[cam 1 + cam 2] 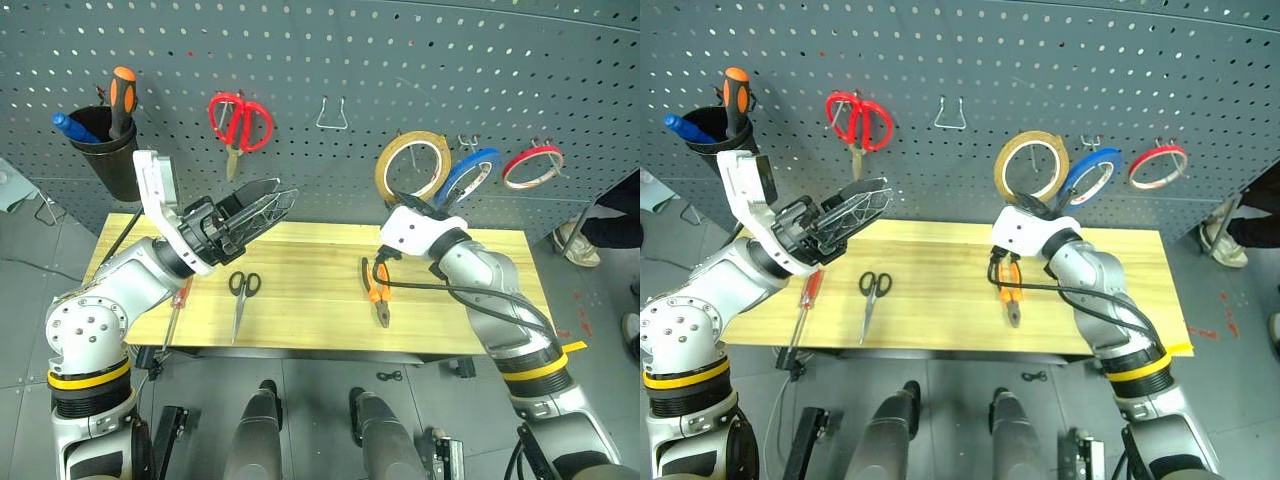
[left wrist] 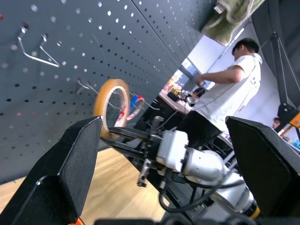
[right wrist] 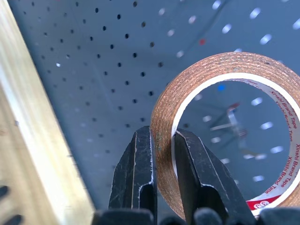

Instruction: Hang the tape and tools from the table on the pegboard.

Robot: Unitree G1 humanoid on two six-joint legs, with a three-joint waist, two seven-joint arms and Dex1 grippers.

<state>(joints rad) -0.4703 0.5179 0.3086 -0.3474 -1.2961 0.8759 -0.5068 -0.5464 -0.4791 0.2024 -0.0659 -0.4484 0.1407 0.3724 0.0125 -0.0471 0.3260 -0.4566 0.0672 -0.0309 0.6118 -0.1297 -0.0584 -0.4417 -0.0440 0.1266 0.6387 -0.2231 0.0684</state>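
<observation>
Pinching thin tan tape (image 3: 225,131) ring: right claw (image 3: 161,154); left claw (image 2: 164,154) agape, empty.

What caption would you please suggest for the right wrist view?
Right claw pinching the tan tape ring's band in front of the pegboard.

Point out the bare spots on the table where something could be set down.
On the table, bare patches lie between the small scissors and the pliers, and right of the pliers to the table's end. The left end is crowded: the red-handled screwdriver lies there under the left arm.
</observation>
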